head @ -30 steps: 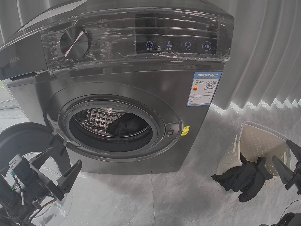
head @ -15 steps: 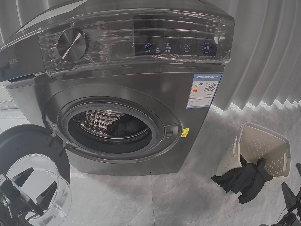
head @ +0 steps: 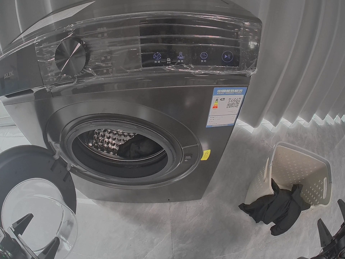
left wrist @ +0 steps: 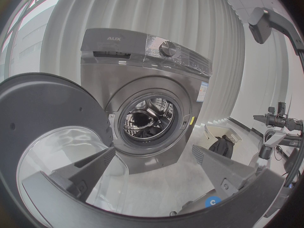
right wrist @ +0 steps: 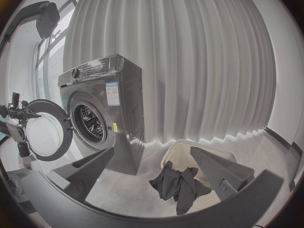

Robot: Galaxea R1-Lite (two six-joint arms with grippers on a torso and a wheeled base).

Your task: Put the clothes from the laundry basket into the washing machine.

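The black garment [head: 275, 210] hangs out of the tipped basket's [head: 305, 166] mouth onto the floor, right of the washer [head: 143, 98], its length running left to right, just left of and beyond the right gripper [head: 330, 216], the nearer one, which like the left gripper [head: 41, 231] gapes wide and empty.

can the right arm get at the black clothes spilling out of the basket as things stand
Probably yes. The right pincer is open and faces the black clothes, which spill out of the laundry basket onto bare floor. Nothing stands between them; the washing machine is off to the side.
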